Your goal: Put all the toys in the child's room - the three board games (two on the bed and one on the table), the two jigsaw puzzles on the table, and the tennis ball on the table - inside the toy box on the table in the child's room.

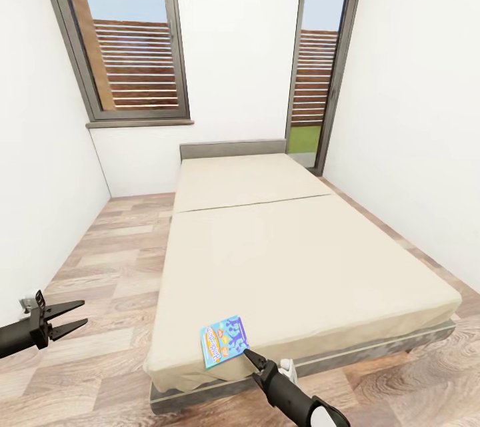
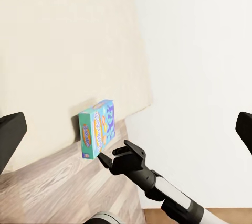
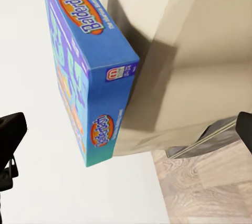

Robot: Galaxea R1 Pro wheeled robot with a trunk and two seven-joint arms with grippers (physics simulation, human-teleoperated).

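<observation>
A small blue board game (image 1: 225, 341) lies flat at the near left corner of the bed (image 1: 293, 247), its near edge reaching the mattress rim. My right gripper (image 1: 249, 355) is just in front of the game, open. In the right wrist view the blue box (image 3: 89, 72) lies between the spread fingers (image 3: 11, 135) without touching them. My left gripper (image 1: 69, 318) hangs open over the floor to the left of the bed. The left wrist view looks across at the blue game (image 2: 98, 128) and the right gripper (image 2: 107, 159).
The beige mattress sits on a grey frame with a headboard (image 1: 232, 148) against the far wall. Two tall grey-framed windows (image 1: 130, 34) stand behind it. Wood-plank floor (image 1: 113, 260) runs along both sides of the bed, wider on the left. White walls close in on both sides.
</observation>
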